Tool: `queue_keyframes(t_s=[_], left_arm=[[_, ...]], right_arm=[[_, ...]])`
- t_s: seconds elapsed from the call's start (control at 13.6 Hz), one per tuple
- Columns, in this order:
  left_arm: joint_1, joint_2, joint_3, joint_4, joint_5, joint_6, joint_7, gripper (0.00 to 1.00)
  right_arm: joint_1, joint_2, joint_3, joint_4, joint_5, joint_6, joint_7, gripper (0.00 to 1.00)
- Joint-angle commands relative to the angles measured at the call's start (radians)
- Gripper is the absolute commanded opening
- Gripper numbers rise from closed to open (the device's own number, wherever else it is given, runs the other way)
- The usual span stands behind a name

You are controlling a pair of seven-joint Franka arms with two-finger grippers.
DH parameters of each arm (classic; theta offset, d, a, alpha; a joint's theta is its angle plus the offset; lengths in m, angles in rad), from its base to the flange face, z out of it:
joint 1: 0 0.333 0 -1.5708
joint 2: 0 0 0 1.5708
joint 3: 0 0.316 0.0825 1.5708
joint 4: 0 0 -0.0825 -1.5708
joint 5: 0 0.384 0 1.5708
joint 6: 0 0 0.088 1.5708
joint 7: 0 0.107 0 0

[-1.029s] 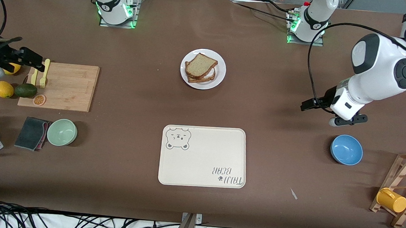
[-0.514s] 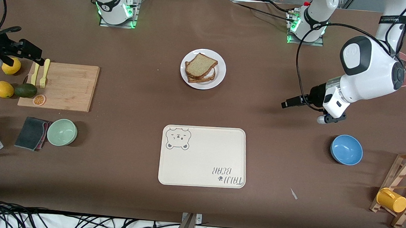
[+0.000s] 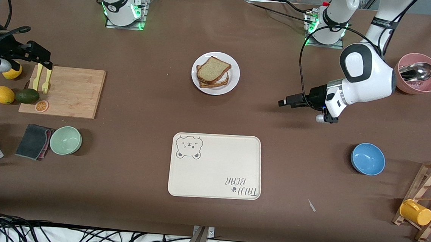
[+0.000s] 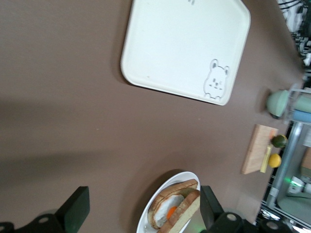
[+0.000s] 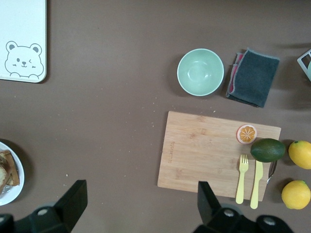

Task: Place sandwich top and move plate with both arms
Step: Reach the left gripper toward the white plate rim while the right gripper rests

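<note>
We see the top (image 3: 212, 69) already on the sandwich on the plate (image 3: 232, 83) | our left claw (image 3: 286, 102), open and empty, hangs over the surface (image 3: 144, 104) beside the plate, likely to grab it | our right claw (image 3: 43, 60), open and empty, waits over the board (image 3: 73, 92).

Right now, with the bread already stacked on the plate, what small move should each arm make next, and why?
Probably bring both open grippers in to the plate's rim. The sandwich top already sits on it, while the left gripper hangs over bare table and the right gripper over the cutting board.
</note>
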Motion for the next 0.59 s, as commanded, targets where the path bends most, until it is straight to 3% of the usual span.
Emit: queue_keyframes(t_s=[0.0,0.22,0.51], left_arm=[[0.002,0.056,-0.031,-0.027,-0.173,0.031,0.230,1.00],[0.002,0.097,-0.098,-0.054,-0.289,0.093,0.367,1.00],[0.002,0.139,-0.157,-0.057,-0.385,0.093,0.458,1.00]], right_arm=[[-0.017,-0.030,0.013,-0.020,-0.001,-0.006,0.007,1.00],[-0.018,-0.026,-0.019,-0.021,0.007,-0.040,0.037,1.00],[-0.018,-0.029,-0.016,-0.016,0.010,-0.069,0.037,1.00]])
